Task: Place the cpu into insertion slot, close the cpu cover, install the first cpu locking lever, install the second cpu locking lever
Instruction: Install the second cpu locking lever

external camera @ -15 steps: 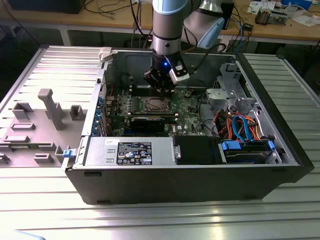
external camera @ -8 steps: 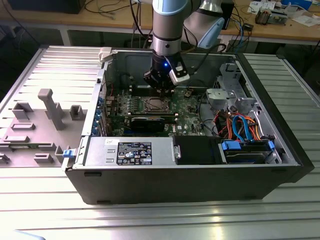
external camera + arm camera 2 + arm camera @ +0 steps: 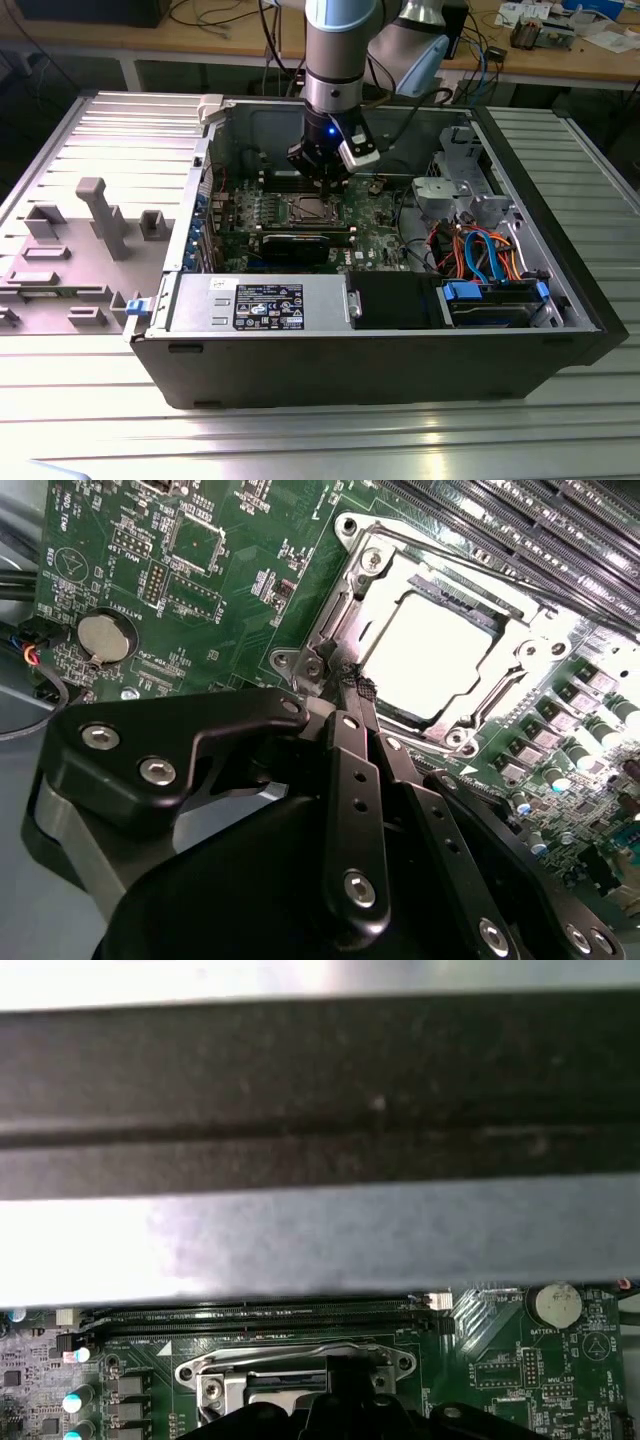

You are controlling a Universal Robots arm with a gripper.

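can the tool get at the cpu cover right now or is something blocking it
Probably yes. In the second wrist view the tool has its tip at a corner of the cpu cover, which lies flat over the cpu with nothing over it. In the exterior view the case is open above the board.

White silkscreen lettering is scattered over the green circuit board [image 3: 210, 630] in both wrist views, and the word "BATTERY" stands beside the coin cell [image 3: 557, 1304] in the first wrist view. The black label [image 3: 269, 306] on the grey power box [image 3: 255, 303] carries white print too small to make out.
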